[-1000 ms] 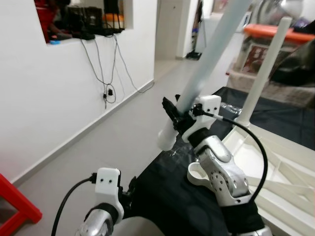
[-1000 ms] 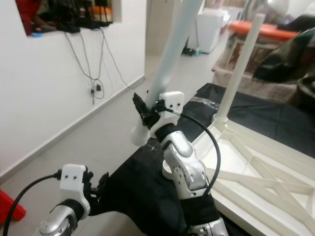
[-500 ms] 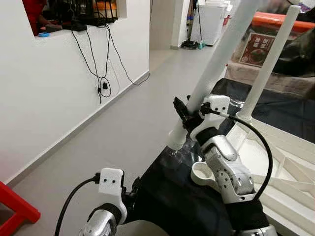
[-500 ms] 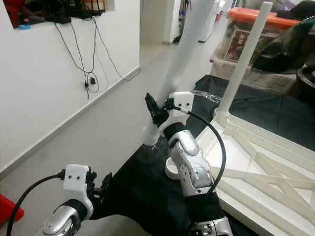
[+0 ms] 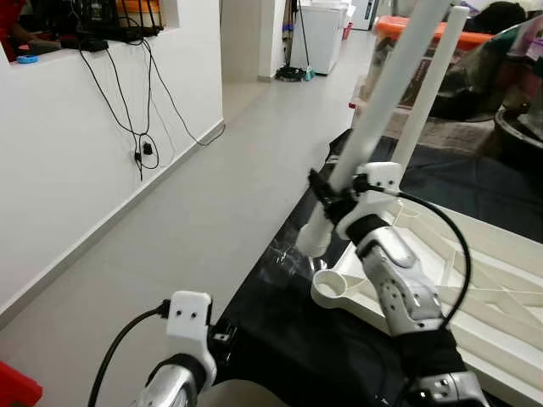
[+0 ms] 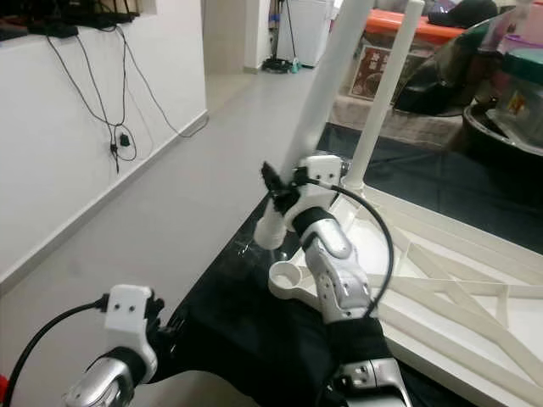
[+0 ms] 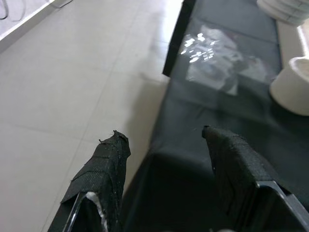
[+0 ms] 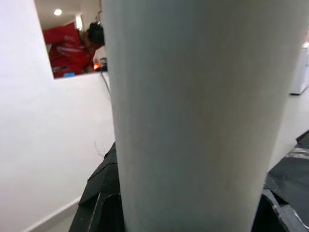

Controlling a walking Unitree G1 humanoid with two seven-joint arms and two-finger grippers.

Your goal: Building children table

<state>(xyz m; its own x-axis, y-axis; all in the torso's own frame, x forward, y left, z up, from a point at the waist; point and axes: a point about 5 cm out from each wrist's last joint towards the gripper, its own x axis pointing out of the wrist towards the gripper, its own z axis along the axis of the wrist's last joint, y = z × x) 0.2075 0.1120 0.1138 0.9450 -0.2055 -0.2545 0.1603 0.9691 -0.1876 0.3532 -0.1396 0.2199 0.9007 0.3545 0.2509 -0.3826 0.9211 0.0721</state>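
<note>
Right hand, centre of the frame in the left eye view: its black fingers are closed around a long white cylindrical table leg, which leans from the upper right of the frame down toward the centre. The leg's lower end hangs just above and to the left of a round white socket at the near corner of the upturned white plastic tabletop, not seated in it. The tabletop, showing its ribbed underside, lies at the right of the frame on a table covered in black sheeting, above the pale tiled floor. A second white leg stands upright at the tabletop's far corner, upper right.

Left hand, lower left of the frame in the eye views: its fingers are spread apart and hold nothing, hovering over the edge of the black-covered table.

Upper left: a white wall with black cables hanging from an opening. In the right wrist view a person in a red top is visible through that opening.
</note>
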